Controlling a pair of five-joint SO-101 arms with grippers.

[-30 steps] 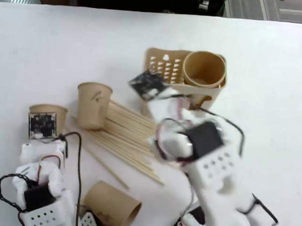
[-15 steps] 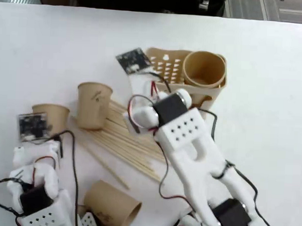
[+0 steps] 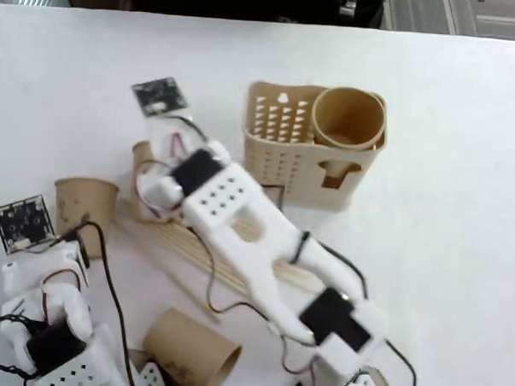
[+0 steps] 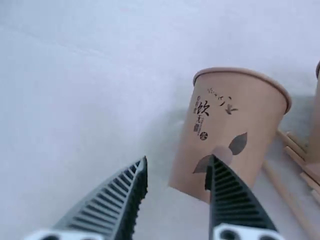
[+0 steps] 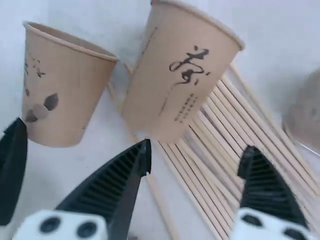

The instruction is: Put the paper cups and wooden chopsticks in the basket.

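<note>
— White table (image 3: 460, 253), basket (image 3: 285, 151) with one cup (image 3: 346, 118) inside. Right gripper (image 5: 197, 148) hangs spread wide near an upright paper cup (image 5: 185, 75) by the chopsticks (image 5: 235, 135).
— Left gripper (image 4: 177, 165) gapes beside the next cup (image 4: 235, 125). Looks light and thin-walled to me: squeeze mid-wall softly, or it buckles.

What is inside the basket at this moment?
One paper cup stands upright, mouth up, at one end of the basket. Nothing rises above the rim in the other part. The basket's walls hide its floor and the lower part of the cup.
</note>
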